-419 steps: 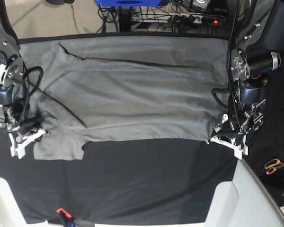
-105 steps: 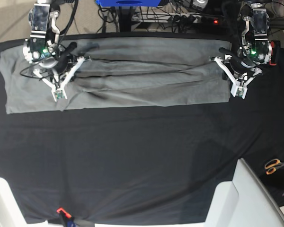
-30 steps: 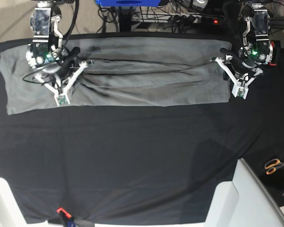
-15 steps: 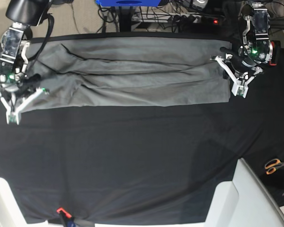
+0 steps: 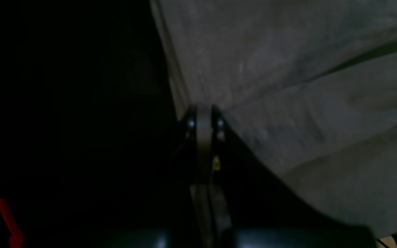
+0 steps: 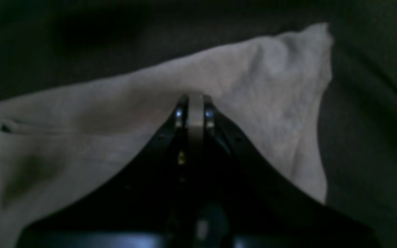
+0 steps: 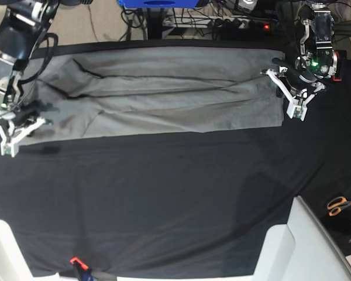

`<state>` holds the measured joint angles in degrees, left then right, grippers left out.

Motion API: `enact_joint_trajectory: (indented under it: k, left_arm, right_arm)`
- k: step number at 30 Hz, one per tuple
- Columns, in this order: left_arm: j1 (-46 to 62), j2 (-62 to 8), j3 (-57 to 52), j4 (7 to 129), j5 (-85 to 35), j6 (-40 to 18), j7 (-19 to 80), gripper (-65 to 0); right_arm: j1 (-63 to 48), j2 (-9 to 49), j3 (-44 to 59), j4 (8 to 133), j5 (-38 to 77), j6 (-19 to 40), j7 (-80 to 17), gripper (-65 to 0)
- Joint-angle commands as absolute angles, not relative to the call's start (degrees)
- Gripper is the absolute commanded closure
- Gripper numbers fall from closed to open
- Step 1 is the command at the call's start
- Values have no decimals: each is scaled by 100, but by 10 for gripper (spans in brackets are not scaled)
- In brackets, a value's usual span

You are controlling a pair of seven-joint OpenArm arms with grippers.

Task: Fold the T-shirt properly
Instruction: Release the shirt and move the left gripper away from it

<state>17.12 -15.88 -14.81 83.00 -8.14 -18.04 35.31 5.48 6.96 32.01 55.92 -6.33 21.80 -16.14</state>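
The T-shirt lies as a long grey band across the far part of the black cloth, already folded lengthwise, with creases running along it. The right gripper, on the base view's left, sits at the shirt's left end with its jaws closed together; in its wrist view the fabric rises into a peaked corner up and to the right of the closed tips, so it seems to be pinching that end, likely to draw it outward and straighten the band. The left gripper rests at the opposite end, also clenched; its wrist view shows the tips right at the shirt's edge, where grey meets black, apparently gripping the hem to anchor or lift that side. The base view alone gives the full layout: both ends held, scissors lying well apart at the right. The wrist views alone show how each pair of tips meets the fabric, though both are dim and blurred, so how many layers are caught cannot be told.
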Motion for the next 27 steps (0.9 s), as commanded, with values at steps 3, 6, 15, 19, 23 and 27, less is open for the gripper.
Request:
enact_joint_trajectory:
  k: [3, 6, 15, 19, 23, 27]
  left_arm:
    - [1692, -1675, -1516, 8365, -813, -1780, 3451, 0]
    - [1692, -1675, -1516, 8365, -813, -1780, 3459, 0]
    - [1991, -1569, -2290, 9411, -866, -1798, 3495, 0]
    - [2255, -1578, -2800, 10141, -866, -1965, 3952, 0]
    - [2352, -1560, -3512, 10167, -1226, -3037, 4444, 0]
    - [2492, -1604, -4356, 9481, -2246, -4000, 4444, -31]
  right_arm:
    - [673, 910, 3336, 5376, -752, 2053, -1552, -2]
    - [593, 927, 3336, 5534, -752, 2062, -1552, -2]
    - [-224, 505, 3310, 7451, -725, 2105, -1569, 0]
    - [-593, 251, 3310, 8532, -725, 2105, -1587, 0]
    - [-1042, 92, 3310, 9138, -725, 2105, -1587, 0]
    - [-1473, -13, 3310, 9314, -716, 2105, -1587, 0]
